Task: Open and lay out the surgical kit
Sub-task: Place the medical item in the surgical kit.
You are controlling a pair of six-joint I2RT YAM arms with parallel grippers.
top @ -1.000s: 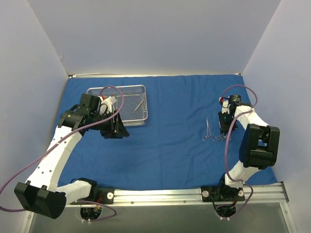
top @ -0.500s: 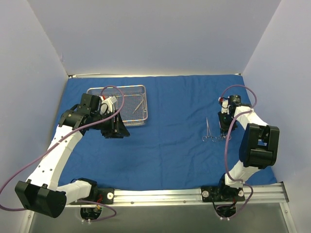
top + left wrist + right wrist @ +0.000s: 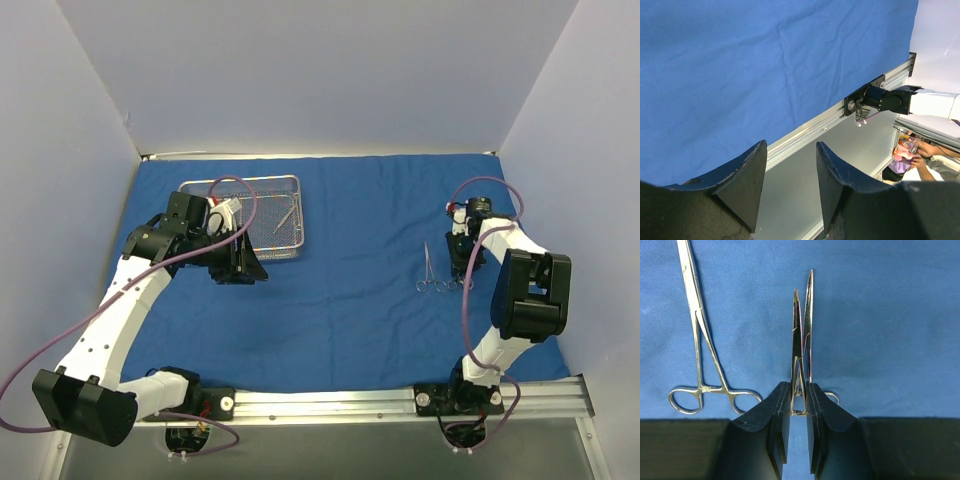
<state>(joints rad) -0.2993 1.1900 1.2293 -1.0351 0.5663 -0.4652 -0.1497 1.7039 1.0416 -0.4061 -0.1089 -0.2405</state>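
1. Robot lab / test cell.
2. Plain pale panels (image 3: 300,70) box in table's far, left & right edges.
3. Alu rail (image 3: 330,402) along near edge, arm bases (image 3: 455,397) bolted on; purple cables (image 3: 232,180) loop off arms.
4. Blue cloth (image 3: 350,320) covers table top.
5. Left wrist view: person (image 3: 920,152) past near edge, by right corner.

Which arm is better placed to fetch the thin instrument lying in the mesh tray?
Left. The left gripper is open and empty beside the wire-mesh tray holding the thin instrument; the right gripper is shut on a ring-handled instrument across the blue cloth.
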